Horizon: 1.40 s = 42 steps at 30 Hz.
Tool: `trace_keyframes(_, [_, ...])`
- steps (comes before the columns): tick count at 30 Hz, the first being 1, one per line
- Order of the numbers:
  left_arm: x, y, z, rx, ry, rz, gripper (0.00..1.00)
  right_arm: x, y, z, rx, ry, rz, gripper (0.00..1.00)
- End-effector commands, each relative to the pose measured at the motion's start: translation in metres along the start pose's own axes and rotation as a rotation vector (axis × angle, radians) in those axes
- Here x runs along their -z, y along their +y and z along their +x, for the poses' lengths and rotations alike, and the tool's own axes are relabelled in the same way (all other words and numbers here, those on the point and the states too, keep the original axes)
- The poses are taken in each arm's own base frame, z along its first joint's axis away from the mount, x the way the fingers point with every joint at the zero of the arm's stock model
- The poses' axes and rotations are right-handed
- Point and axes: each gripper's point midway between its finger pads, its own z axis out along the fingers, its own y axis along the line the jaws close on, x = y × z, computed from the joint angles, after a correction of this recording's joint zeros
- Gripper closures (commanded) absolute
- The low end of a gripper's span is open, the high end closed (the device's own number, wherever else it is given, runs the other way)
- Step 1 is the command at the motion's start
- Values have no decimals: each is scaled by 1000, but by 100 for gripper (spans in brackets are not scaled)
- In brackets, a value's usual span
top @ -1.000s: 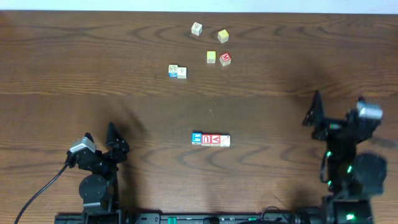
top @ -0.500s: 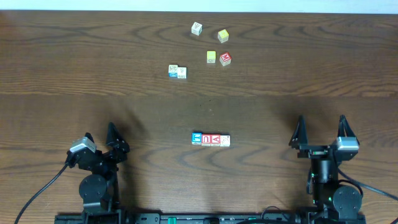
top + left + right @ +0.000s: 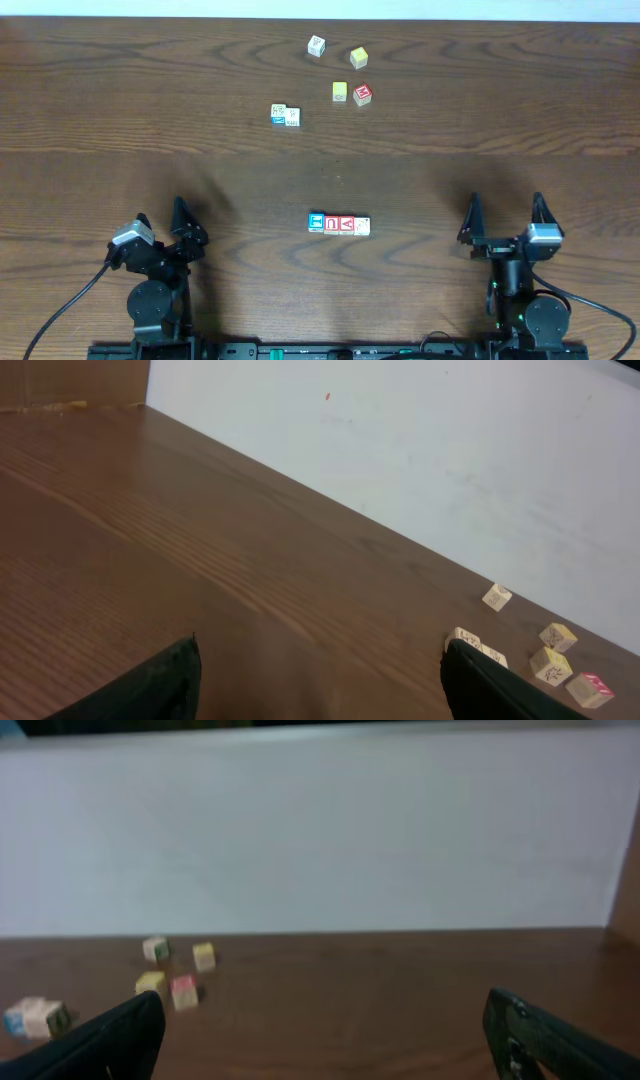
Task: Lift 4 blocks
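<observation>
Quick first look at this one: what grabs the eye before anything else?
A tight row of four blocks lies mid-table, between the two arms. Toward the far edge are scattered loose cubes, among them a red-topped cube and a touching pair. The left gripper and right gripper are at the near edge, fingers open and holding nothing.

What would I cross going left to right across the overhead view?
left gripper → pair of cream cubes → row of four blocks → right gripper. The four far cubes overlap the row's span, so they are left out.
</observation>
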Motion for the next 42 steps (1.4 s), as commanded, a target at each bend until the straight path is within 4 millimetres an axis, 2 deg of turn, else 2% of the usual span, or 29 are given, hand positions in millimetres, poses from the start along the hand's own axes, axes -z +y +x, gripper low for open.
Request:
trace_keyframes(1, [-1,6,17,0,51,-16,23,1,3,12,39,45,-18,1])
trace_keyframes(10, [-1,6,17,0,51,-16,23,5,8,49,97,192,-59,1])
trace_keyframes(19, [-1,6,17,0,51,-16,23,5,-3,48,99,191,-17,1])
trace_keyframes(42, [-1,6,17,0,51,-16,23,5,-3,47,98,189,-17,1])
